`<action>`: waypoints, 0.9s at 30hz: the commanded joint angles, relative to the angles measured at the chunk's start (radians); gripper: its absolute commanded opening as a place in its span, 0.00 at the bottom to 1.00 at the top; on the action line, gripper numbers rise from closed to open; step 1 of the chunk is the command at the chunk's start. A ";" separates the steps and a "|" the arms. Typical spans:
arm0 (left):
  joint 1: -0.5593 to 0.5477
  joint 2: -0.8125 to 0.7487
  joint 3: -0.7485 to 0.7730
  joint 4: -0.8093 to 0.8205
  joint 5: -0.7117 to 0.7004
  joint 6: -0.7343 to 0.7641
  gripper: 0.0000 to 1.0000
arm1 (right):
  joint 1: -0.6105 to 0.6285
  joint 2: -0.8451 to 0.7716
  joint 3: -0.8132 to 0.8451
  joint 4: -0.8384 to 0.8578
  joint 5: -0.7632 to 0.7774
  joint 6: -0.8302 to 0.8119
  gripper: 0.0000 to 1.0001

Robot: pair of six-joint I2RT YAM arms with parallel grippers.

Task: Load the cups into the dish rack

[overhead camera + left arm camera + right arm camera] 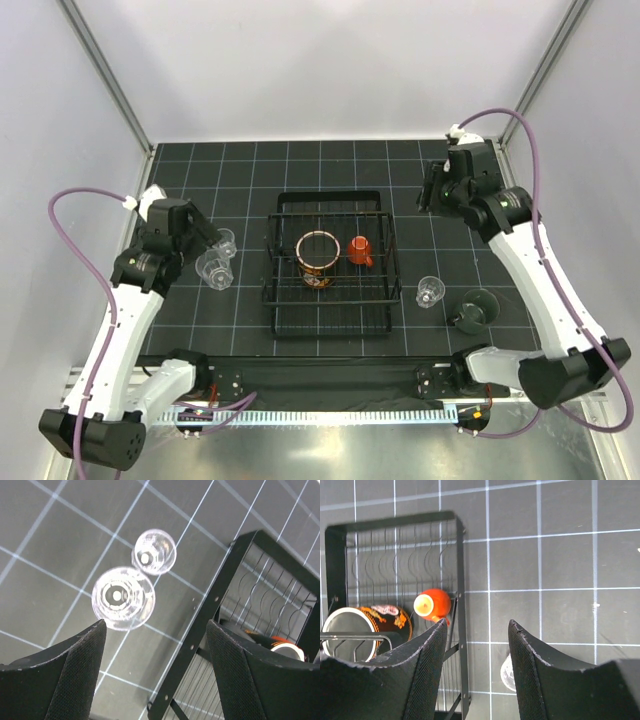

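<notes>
The left arm (130, 310) goes up the left side of the table, bends, and points its pincer (156, 630) down at the mat. The left pincer is wide open and holds nothing. Just past its fingertips stand two clear cups, one small (154, 552) and one bigger (123, 598), touching each other, just left of the rack (460, 560). The right arm (545, 280) reaches a long way up the right side to the far corner and turns its pincer (476, 625) back toward the middle. The right pincer is open too, with only air between its fingers. The black wire rack sits in the middle of the table. Inside it are the big mug (318, 262) and the orange cup (360, 250), side by side. A third clear cup (430, 291) stands on the mat just right of the rack, and the grey-green cup (473, 310) is near it. The mat (200, 180) is black with thin white squares. Plain pale walls (320, 70) and metal posts (105, 75) stand around the table
</notes>
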 commanded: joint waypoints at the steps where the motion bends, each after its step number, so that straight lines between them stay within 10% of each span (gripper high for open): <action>1: 0.025 -0.009 -0.033 0.046 0.099 -0.037 0.79 | -0.003 -0.041 -0.009 -0.010 0.108 0.036 0.54; 27: 0.036 -0.251 -0.199 0.184 0.453 -0.022 0.83 | -0.290 -0.222 -0.475 -0.176 0.229 0.473 0.50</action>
